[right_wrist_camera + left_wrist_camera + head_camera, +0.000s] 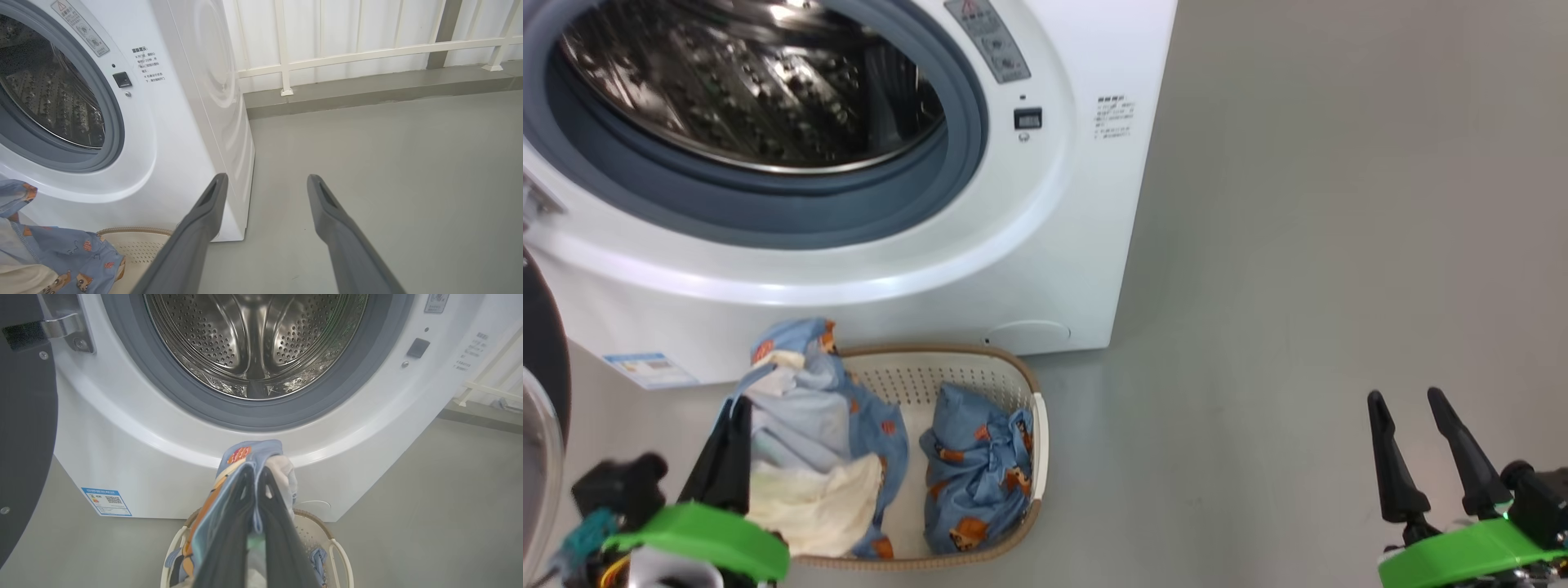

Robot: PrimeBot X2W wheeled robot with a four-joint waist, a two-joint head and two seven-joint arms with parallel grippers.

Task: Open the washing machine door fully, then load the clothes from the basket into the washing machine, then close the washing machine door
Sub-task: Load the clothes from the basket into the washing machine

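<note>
My left end effector (255,475), clamped on bear-print clothes (833,416), hovers below the mouth of the washing machine (1045,269); trailing cloth could snag the basket (1039,445) before the machine, or slip out; my right end effector (1405,395) hangs spread, right of it; the washing machine door (24,437), at its left, is cut off.

We grip the clothes (800,408) with our left hand (737,406) over the basket (1039,441); our right hand (1406,400) stands open, well right.

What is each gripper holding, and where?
The left gripper is shut on the clothes, pinching a bunched upper fold of blue and cream fabric above the basket. The right gripper is open, holding nothing.
</note>
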